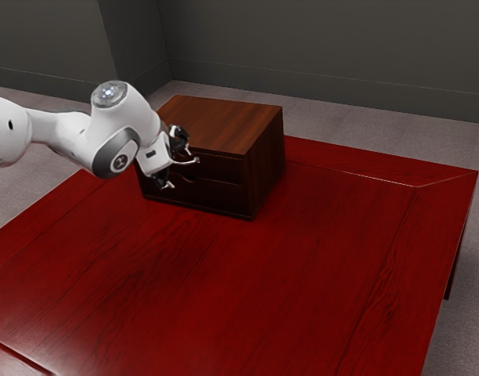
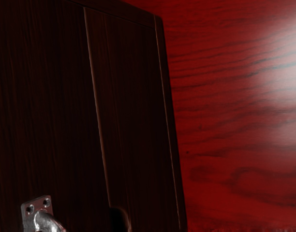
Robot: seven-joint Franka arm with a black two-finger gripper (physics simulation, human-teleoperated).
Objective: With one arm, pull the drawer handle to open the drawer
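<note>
A small dark wooden cabinet point(image 1: 224, 149) with two drawers stands on the red table point(image 1: 302, 274), toward its far side. My white gripper point(image 1: 177, 161) is pressed up to the upper drawer front point(image 1: 220, 163). Its fingers are spread apart, one above and one below the silver handle point(image 1: 190, 160), so it is open around the handle. In the wrist view the dark drawer fronts point(image 2: 66, 121) are very close, and the handle's silver mounting plate point(image 2: 36, 209) with its screws sits right under my hand.
The cabinet's side wall point(image 1: 267, 160) faces the exterior view's right. Broad red tabletop lies in front of the drawers. The table's right edge point(image 1: 459, 235) drops to a grey floor, and dark walls stand behind.
</note>
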